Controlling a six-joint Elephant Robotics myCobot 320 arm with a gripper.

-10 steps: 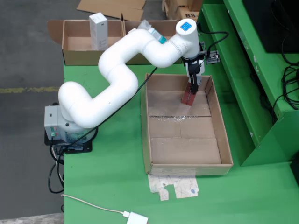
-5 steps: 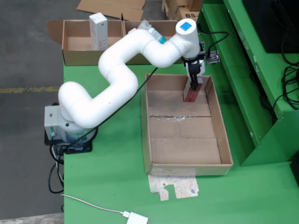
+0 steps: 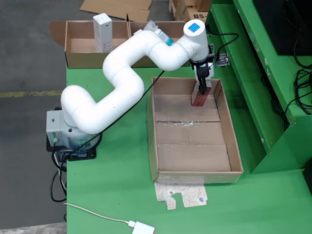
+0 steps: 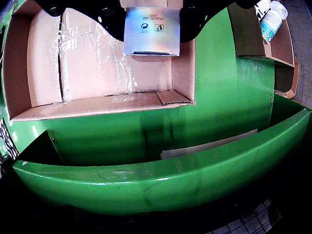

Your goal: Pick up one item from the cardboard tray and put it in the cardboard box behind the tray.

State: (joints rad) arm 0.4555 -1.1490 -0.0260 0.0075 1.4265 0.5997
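In the view from above, my gripper (image 3: 201, 92) hangs over the far right corner of the open cardboard tray (image 3: 161, 146). It is shut on a small red carton (image 3: 199, 99) held upright. The view that rides on the gripper shows the carton's silver end face (image 4: 151, 31) clamped between the black fingers (image 4: 112, 22), with the tray's floor (image 4: 92, 63) below it. No other loose items show in the tray. The cardboard box (image 3: 78, 58) stands behind the tray, at the table's far edge.
The box behind holds a tall white carton (image 3: 102, 31) and a bottle with a teal label (image 3: 163, 36), (image 4: 270, 19). A green frame (image 3: 253, 73) with cables runs along the right. A flattened paper scrap (image 3: 183, 195) and a white adapter (image 3: 144, 228) lie near the front.
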